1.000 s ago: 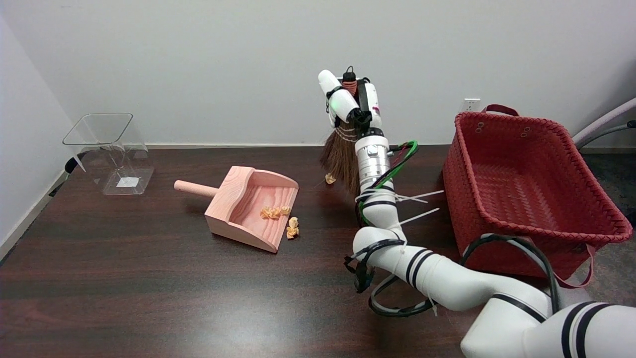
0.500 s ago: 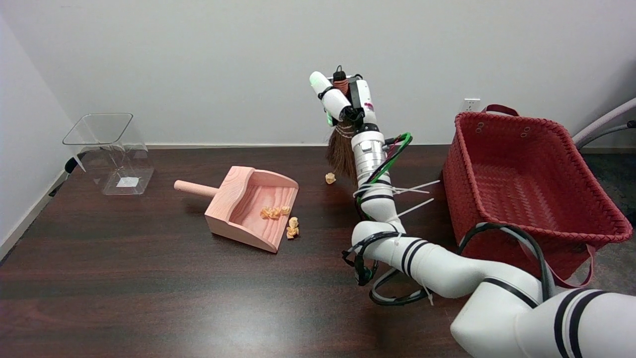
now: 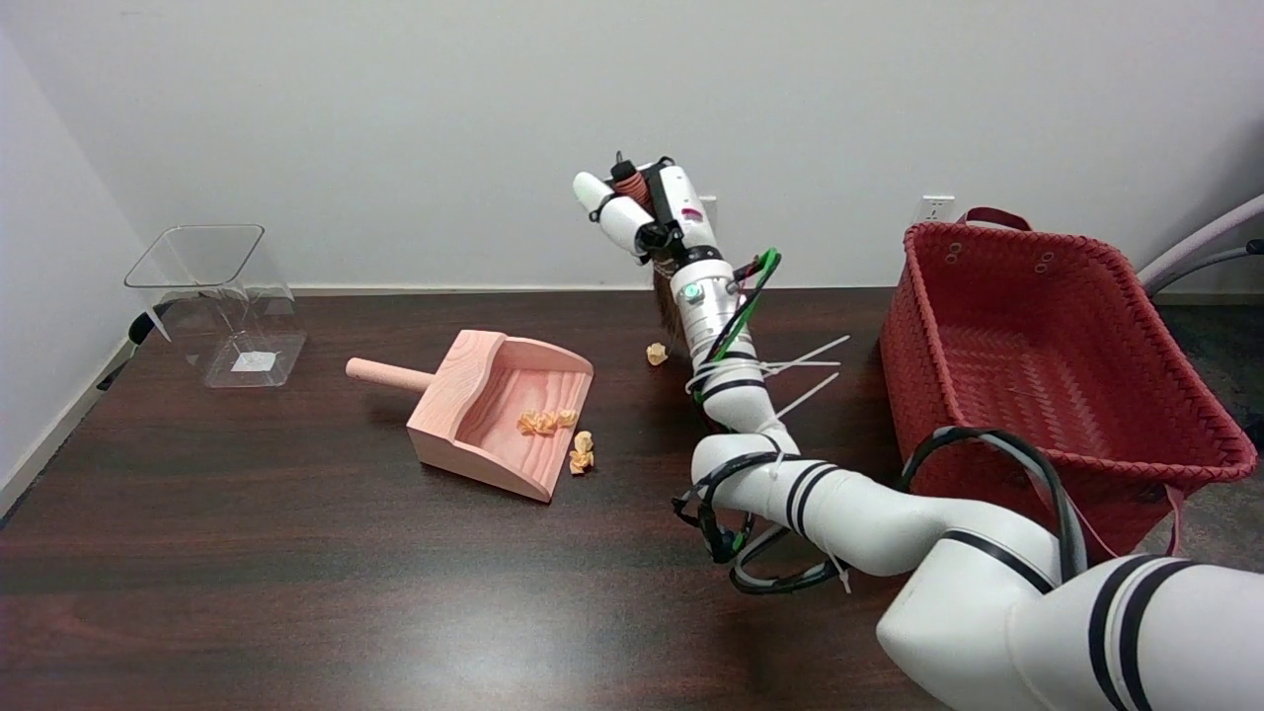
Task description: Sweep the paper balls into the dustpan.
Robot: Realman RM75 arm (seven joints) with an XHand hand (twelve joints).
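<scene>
- A plain pale wall [image 3: 395, 118] ran behind the dark wooden worktop [image 3: 296, 573], its polished top catching a soft glare near the front edge.
- A white baseboard [image 3: 59, 425] followed the left side wall.
- A white power outlet [image 3: 936, 209] sat low on the wall.
- A chair's curved pale arm [image 3: 1200, 242] showed at far right.

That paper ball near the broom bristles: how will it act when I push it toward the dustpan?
The lone paper ball looks small and crumpled, so probably very light; it may skitter or bounce rather than roll straight. The table looks glossy, so it likely slides easily. The broom bristles look flexible and may flick it.
</scene>
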